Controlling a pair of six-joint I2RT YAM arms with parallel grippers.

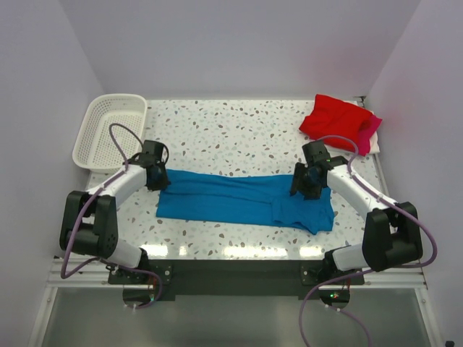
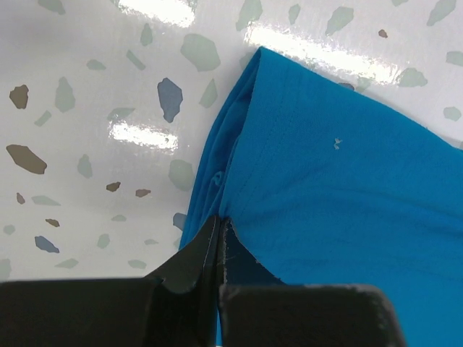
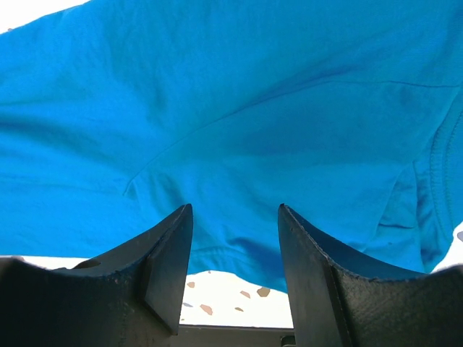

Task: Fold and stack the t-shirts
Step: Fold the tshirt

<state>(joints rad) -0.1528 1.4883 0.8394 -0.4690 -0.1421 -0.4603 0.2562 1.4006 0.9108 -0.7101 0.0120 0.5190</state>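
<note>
Toward the left edge of the counter the left gripper (image 2: 219, 220) was clenched on the end of the blue shirt (image 1: 231, 199), which was laid as a long band near the front edge, so its folding was judged to be in hand. Over its right end the right gripper (image 3: 235, 211) was held released; a grasp there was judged to be needed next. The red shirt (image 1: 334, 116) and the pink shirt (image 1: 370, 136) were piled at the far right corner.

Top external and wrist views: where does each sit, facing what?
Top external: above, behind the bases, looking down on table, left arm, right arm, blue shirt.
Left wrist: on the left arm, facing down; left end effector pinches the shirt's edge.
Right wrist: low over the shirt; open right end effector frames it.
All share the shirt.
</note>
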